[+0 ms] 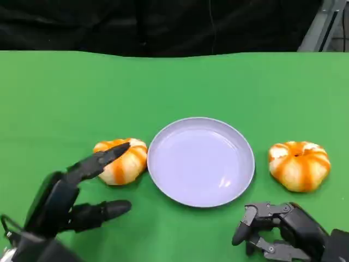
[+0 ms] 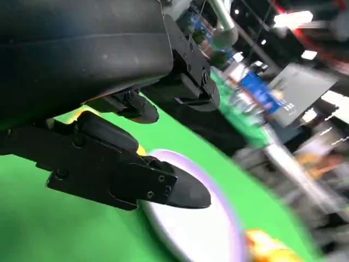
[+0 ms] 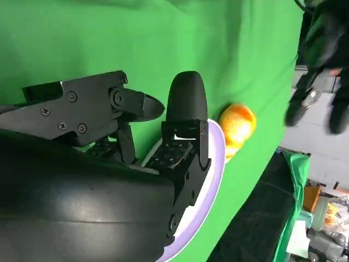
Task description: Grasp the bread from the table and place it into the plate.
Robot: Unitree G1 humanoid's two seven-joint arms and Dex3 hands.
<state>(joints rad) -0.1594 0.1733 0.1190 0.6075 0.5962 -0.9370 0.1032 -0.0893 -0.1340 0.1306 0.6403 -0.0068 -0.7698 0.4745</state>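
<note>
Orange-striped, pumpkin-shaped bread (image 1: 121, 161) (glossy, pale between stripes) sat just left of the plate (image 1: 200, 162). Left hand (image 1: 71, 194) reached toward it, fingers spread; right hand (image 1: 283, 229) curled, holding nothing.

Two hands, both holding nothing.
Left hand (image 1: 76, 191) has its fingers spread apart; right hand (image 1: 283, 229) has its fingers curled in.

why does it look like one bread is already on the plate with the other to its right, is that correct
Not quite. The head view shows the plate holding nothing: one bread lies on the table to its left, the other bread to its right.
</note>
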